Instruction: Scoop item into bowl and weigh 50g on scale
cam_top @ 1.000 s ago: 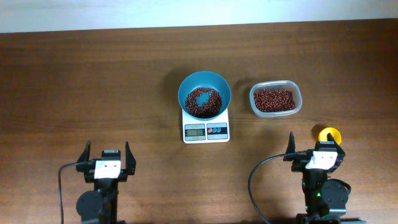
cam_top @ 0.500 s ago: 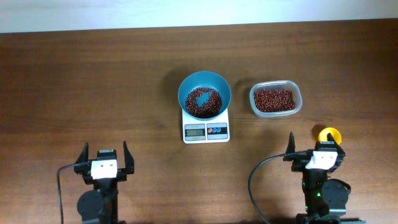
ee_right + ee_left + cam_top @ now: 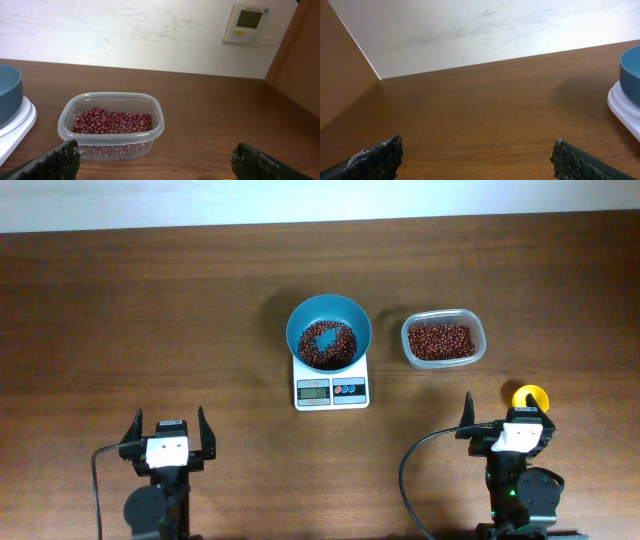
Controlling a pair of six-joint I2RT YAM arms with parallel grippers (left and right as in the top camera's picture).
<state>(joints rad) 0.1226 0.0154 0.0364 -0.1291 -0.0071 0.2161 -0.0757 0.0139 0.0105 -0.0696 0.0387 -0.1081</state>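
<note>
Teal-blue round deep bowl [image 3: 329, 308] sits on the small white square scale [image 3: 331, 390], holding the dark red-brown beans [image 3: 330, 350]. A nudge there could spill them or upset the weighing. The left claw [image 3: 172, 416] and right claw [image 3: 506, 408] gape wide, empty, well above the front of the wooden counter [image 3: 150, 310]. Nothing blocks them, though a yellow scoop [image 3: 530, 396] beside the right one could get knocked. A clear plastic tub [image 3: 159, 129] stands right of the scale.
</note>
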